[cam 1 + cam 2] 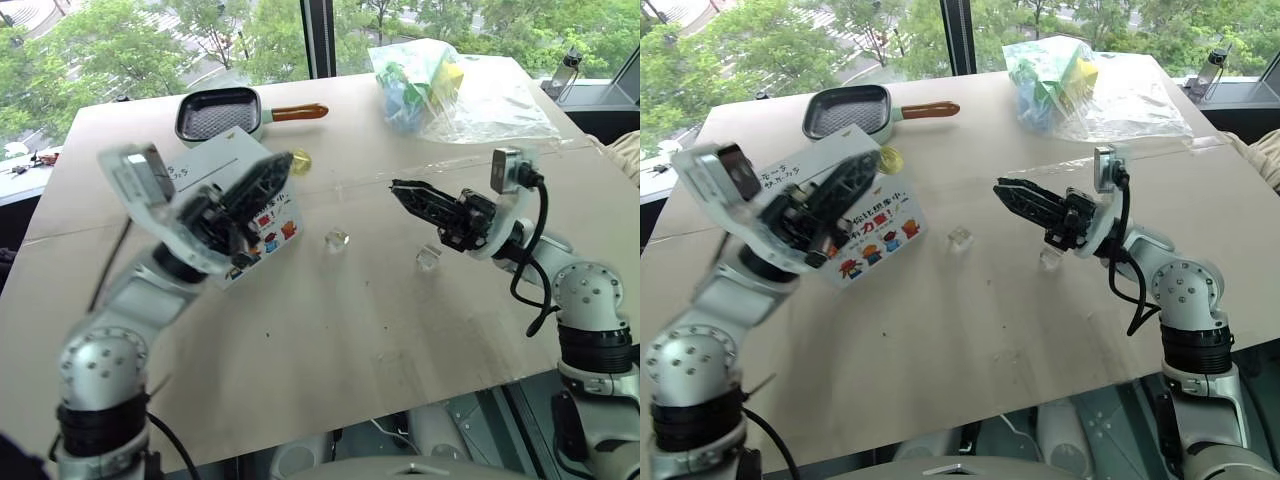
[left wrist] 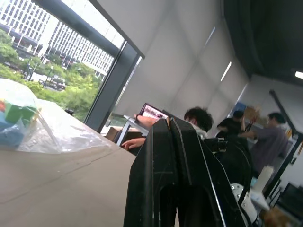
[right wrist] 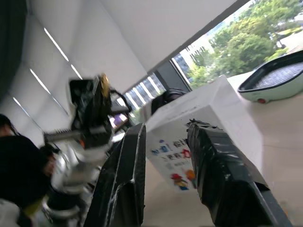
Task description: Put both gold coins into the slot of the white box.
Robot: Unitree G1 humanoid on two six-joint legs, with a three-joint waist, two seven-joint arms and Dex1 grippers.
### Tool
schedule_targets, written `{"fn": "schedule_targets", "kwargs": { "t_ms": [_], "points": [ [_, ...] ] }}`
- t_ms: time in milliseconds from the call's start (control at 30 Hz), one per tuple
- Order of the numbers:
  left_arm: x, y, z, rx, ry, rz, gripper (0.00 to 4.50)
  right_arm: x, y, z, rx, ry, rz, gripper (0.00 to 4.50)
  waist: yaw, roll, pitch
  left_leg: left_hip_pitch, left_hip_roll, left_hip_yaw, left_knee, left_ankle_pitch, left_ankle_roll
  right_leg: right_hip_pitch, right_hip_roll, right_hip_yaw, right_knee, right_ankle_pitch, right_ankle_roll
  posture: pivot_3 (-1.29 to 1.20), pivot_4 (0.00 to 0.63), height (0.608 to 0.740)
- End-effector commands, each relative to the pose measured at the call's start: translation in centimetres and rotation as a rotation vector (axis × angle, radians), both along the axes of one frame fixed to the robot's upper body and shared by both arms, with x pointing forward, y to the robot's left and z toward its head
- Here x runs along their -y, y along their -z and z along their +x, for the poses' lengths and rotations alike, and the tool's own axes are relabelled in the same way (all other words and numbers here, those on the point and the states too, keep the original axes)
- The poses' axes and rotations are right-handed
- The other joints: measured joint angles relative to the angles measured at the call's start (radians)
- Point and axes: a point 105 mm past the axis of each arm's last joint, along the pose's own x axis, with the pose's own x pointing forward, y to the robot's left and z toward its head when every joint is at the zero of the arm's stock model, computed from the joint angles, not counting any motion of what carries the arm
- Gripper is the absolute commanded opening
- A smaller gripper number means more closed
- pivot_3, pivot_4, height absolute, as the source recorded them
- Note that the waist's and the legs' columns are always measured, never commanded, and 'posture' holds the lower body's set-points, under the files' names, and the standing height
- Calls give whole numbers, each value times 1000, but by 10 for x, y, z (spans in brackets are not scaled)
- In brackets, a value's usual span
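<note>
1. Where the tan cardboard-covered table [image 1: 350,330] lies nearest the robot, its surface is bare.
2. Farther in, two small clear glassy blocks [image 1: 337,239] [image 1: 428,258] lie apart from each other on the table, between the two arms.
3. The right gripper [image 1: 398,187] hangs above the block on its side, pointing across toward the left arm. In its wrist view the two black fingers [image 3: 128,161] stand spread with a plain gap, and nothing sits between them. The white cardboard box with colourful cartoon figures [image 3: 213,118] shows through and beyond that gap, well apart from the fingers.
4. The left gripper [image 1: 283,163] is raised over the same white box [image 1: 875,225], hiding much of it in the head views. Its fingers [image 2: 161,161] are pressed together, and a small shiny gold coin [image 1: 301,162] sits right at their tips, seemingly pinched there. The coin is held in the air above the box's far edge, not touching the box.
5. The box face with black handwriting is turned up toward the left arm. I cannot make out the slot, nor a second coin.
6. Beyond the box rests a pale green square grill pan with an orange handle [image 1: 218,115].
7. At the far right side of the table lies a clear plastic bag of coloured pieces [image 1: 450,90].
</note>
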Motion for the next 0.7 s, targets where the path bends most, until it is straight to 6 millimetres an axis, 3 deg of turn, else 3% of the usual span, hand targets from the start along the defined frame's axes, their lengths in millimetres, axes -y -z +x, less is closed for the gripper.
{"fn": "schedule_targets", "kwargs": {
  "t_ms": [33, 167, 300, 700],
  "points": [
    [-16, -16, 7, 81, -70, 142, 0, -12, -9, -1, 236, 25, -119, 1540, -2, 0, 0, 0, 0, 0, -1, 0, 0, -1, 0, 0, 0, 0, 0, 0, 150, 721],
    [-43, -22, 29, 119, -187, 365, 0, -32, -27, 3, 433, 66, -146, 1540, -7, 0, 0, -1, 0, 2, -2, 0, 0, -3, 2, 2, 1, 0, 0, 0, 150, 721],
    [-66, -24, 43, 127, -241, 488, 0, -45, -27, 4, 509, 74, -199, 1540, -4, 0, 0, -3, 0, 3, -3, 0, -1, -7, 2, 3, 2, 0, 0, 0, 150, 721],
    [-116, -13, 71, 45, -290, 626, 0, -64, -21, 4, 487, 102, -276, 1540, -6, 0, 0, -20, -1, 1, 0, 1, -2, -23, -4, 0, 4, 0, 0, 0, 150, 721]
  ]
}}
